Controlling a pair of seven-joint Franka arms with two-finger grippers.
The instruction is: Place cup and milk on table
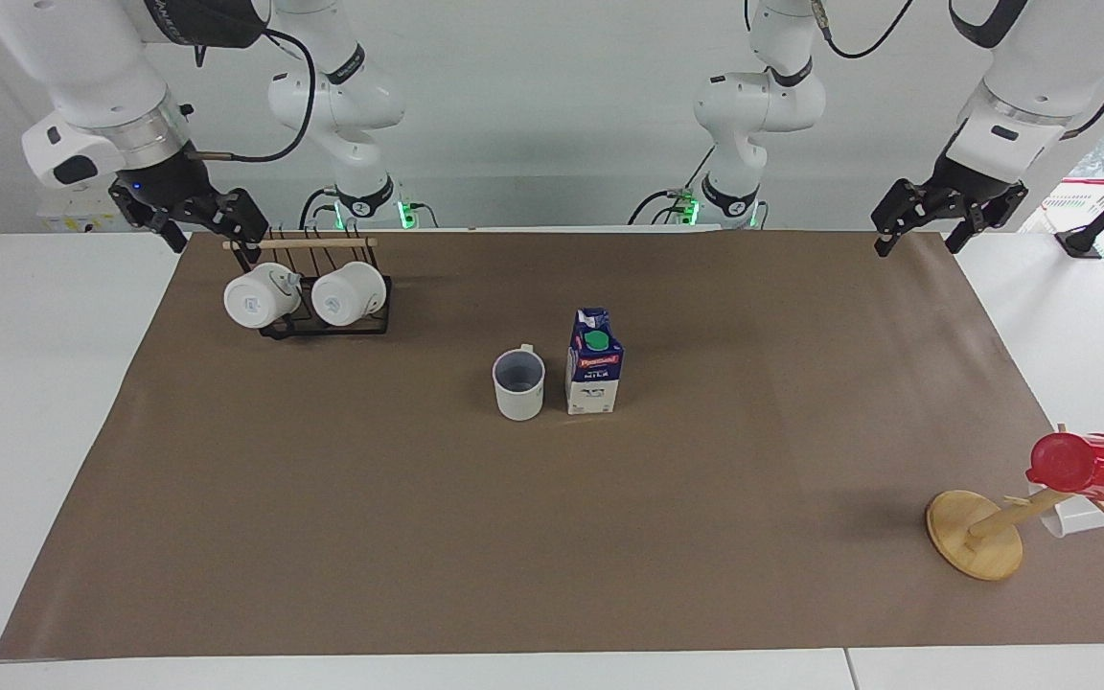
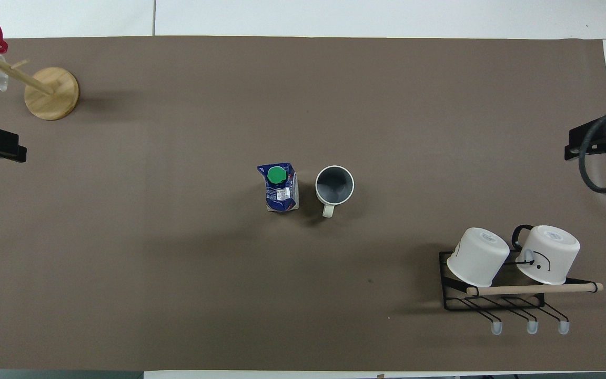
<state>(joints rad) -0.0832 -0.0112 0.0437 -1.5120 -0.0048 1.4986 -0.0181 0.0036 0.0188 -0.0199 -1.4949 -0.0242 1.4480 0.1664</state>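
**Cup and milk set down, both grippers clear**

Right gripper (image 1: 195, 222), jaws apart and empty, hangs over the brown sheet's right edge. The cup (image 1: 519, 383) and the milk (image 1: 595, 375) stand upright just beside each other mid-table (image 1: 418, 537), well apart from both. Left gripper (image 1: 935, 218), jaws apart and empty, hangs over the brown sheet's left edge.

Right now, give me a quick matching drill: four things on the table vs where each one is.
Things:
1. cup
2. milk
3. red cup
4. two white mugs

Places:
A. on the black wire rack
B. upright mid-sheet, beside the carton
C. on the wooden stand
D. upright mid-sheet, green cap on top

Pairs: 1-B, 2-D, 3-C, 4-A
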